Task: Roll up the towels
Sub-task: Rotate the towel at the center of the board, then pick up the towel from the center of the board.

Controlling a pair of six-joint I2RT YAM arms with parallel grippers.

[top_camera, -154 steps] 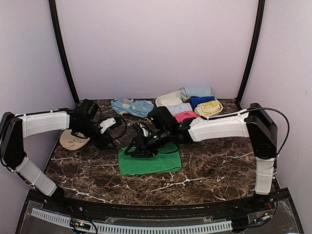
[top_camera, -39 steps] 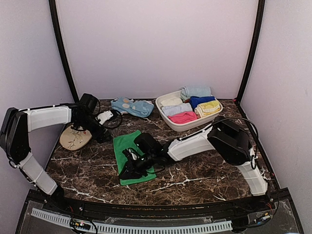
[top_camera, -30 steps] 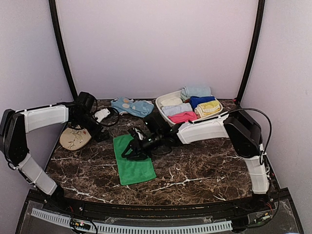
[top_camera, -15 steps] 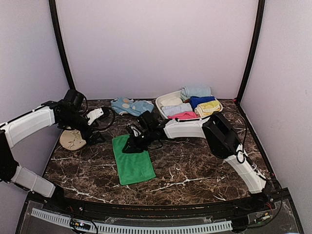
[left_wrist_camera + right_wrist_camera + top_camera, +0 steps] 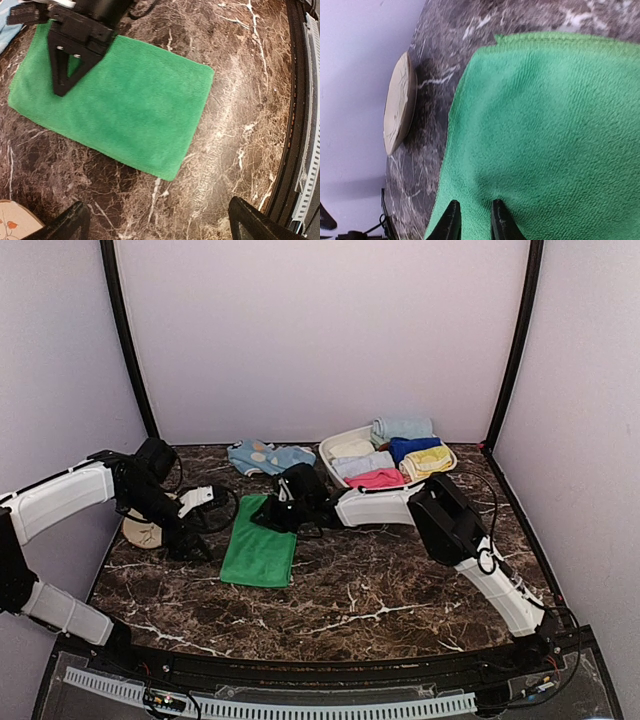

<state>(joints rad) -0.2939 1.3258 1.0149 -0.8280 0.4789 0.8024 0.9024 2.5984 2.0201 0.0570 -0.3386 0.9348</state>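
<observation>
The green towel's (image 5: 258,550) far end is under the right gripper (image 5: 471,220), left gripper (image 5: 160,222) spread; rolling nearward is required next.

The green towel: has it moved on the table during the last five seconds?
Yes. The green towel has slid toward the back of the table and slightly left, ending closer to the blue cloth.

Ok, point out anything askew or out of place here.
The green towel lies slanted to the table edge, its far end under the right gripper. A light blue cloth sits crumpled outside the white bin.
</observation>
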